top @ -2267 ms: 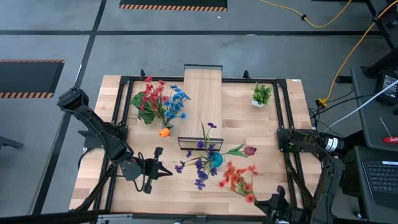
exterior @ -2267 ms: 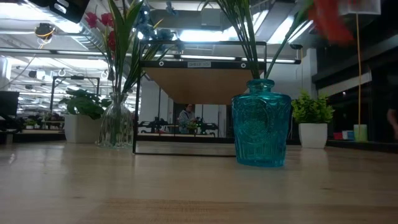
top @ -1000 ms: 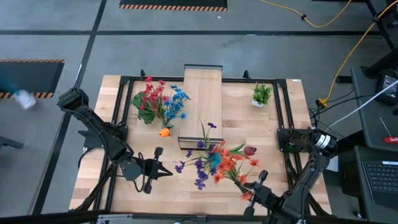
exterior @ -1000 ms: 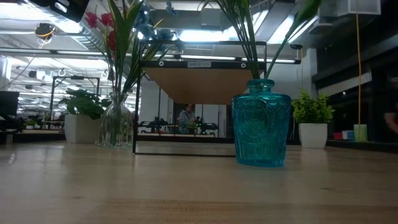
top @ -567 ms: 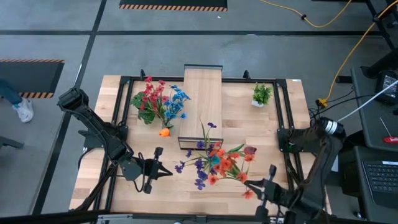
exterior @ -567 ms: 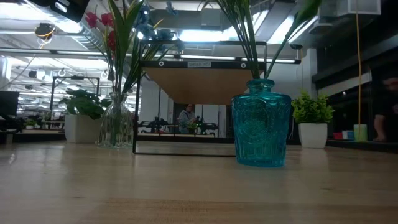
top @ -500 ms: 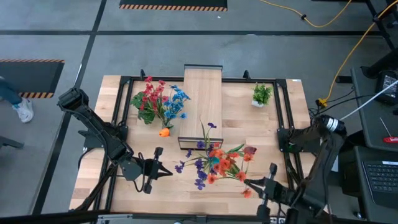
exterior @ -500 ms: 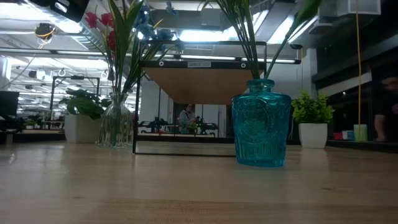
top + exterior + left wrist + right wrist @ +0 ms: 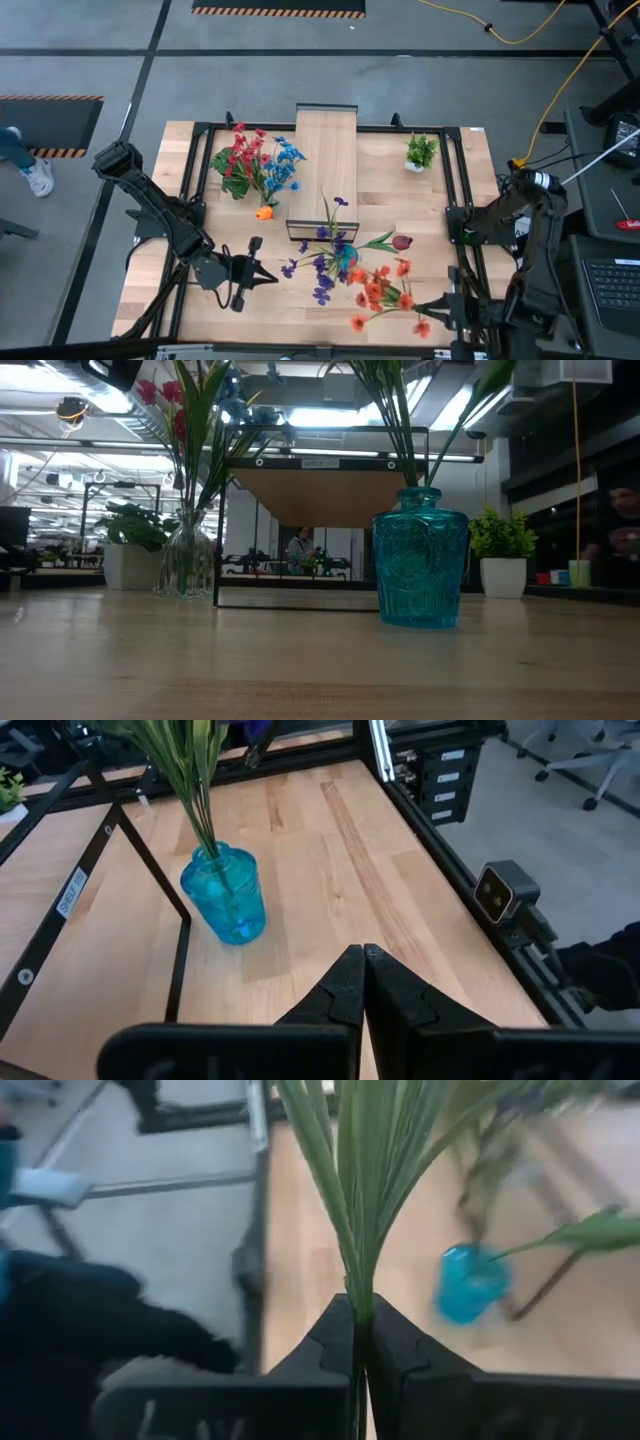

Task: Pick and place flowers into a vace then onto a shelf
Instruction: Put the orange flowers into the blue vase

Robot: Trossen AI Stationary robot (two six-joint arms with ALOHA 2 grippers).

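Note:
My right gripper [image 9: 447,306] hovers near the table's near right corner, shut on a bunch of orange flowers [image 9: 382,294]. A blue glass vase [image 9: 346,256] stands upright near the table's middle and holds purple flowers [image 9: 322,265] and a dark red tulip [image 9: 403,241]. A clear vase [image 9: 185,565] of red and blue flowers [image 9: 256,162] stands left of the shelf [image 9: 326,160]. My left gripper [image 9: 268,273] waits shut, left of the blue vase [image 9: 225,906]. My right gripper [image 9: 358,1330] pinches the orange bunch's green stems [image 9: 355,1275] between its two fingers, near their lower ends. The fingers come from the table's right side. The stems [image 9: 425,303] reach out toward the table's left, with the blooms spread beyond them, near the blue vase.
A small leafy plant in a white pot [image 9: 421,152] stands at the far right. A black metal frame [image 9: 462,190] runs around the table's edges. Bare wood lies near the table's near left part [image 9: 190,310]. A person [image 9: 618,530] shows beyond the table's right side.
My right gripper has risen and turned, still shut on the stems. The orange blooms, which hung over the blue vase, have swung off it toward the near edge. The left arm has kept still.

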